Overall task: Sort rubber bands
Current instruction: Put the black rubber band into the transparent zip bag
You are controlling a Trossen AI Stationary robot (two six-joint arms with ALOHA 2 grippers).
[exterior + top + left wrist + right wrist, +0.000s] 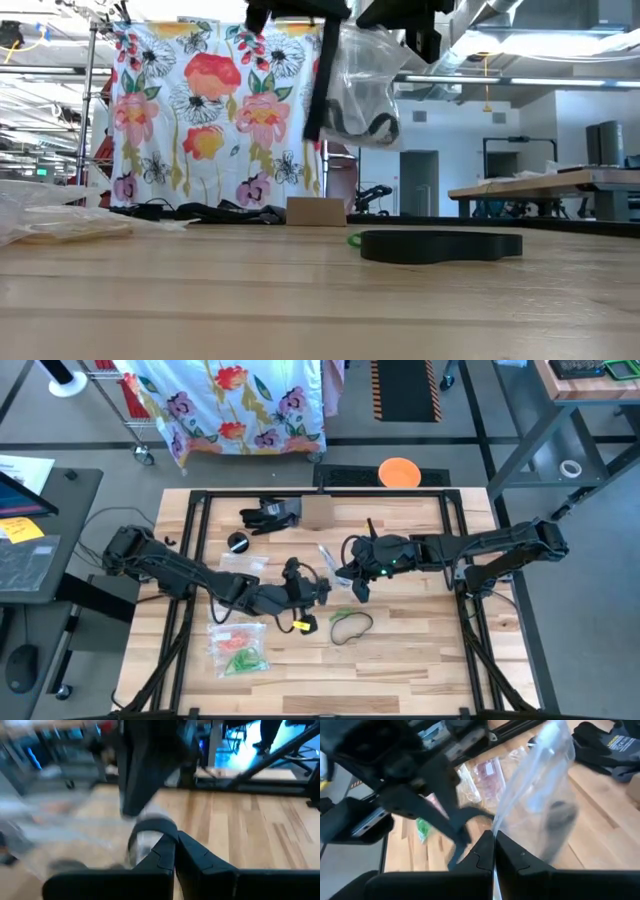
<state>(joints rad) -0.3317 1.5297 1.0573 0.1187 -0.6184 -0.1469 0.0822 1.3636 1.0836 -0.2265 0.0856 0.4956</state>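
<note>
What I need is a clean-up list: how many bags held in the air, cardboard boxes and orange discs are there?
Clear bag held up: 1
Cardboard box: 1
Orange disc: 1
Total: 3

Two matte black, multi-jointed arms with blocky housings and thin black cables along their links; left end effector [318,592] and right end effector [358,586] each carry two angular dark fingers [481,854]; small green light near right wrist.
</note>
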